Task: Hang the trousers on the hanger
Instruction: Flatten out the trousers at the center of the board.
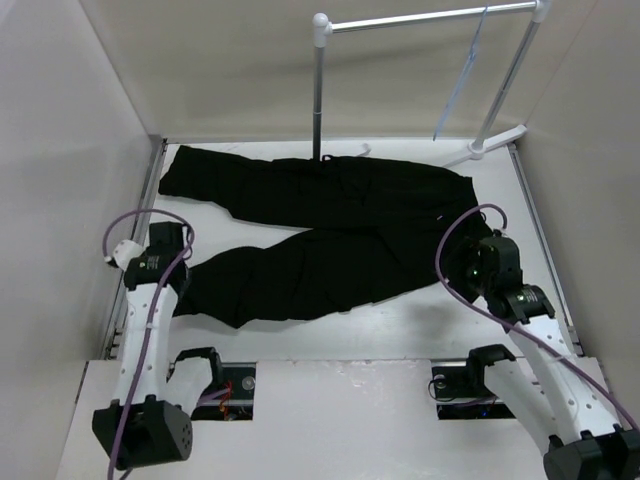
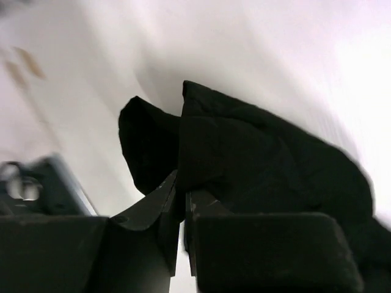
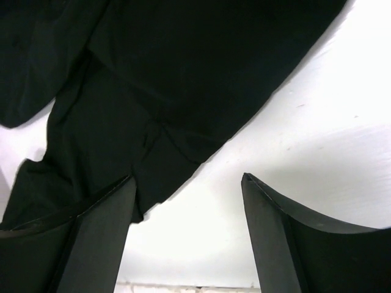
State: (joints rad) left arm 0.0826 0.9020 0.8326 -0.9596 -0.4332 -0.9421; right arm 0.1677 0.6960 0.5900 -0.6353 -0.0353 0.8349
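The black trousers (image 1: 330,225) lie spread on the white table, waist at the right and legs running left. My left gripper (image 1: 180,262) is at the end of the near leg. In the left wrist view its jaws (image 2: 181,198) are shut on a fold of the black cloth (image 2: 244,165). My right gripper (image 1: 458,262) is at the waist end. It is open (image 3: 186,183), with the trousers' edge (image 3: 171,110) beyond its left finger and bare table between the fingers. The pale-blue hanger (image 1: 462,75) hangs from the rack's top bar at the back right.
A white tube garment rack (image 1: 420,18) stands at the back, its grey pole (image 1: 319,95) behind the trousers and a foot (image 1: 490,148) at the back right. Pale walls (image 1: 70,150) close in the table on left, right and back.
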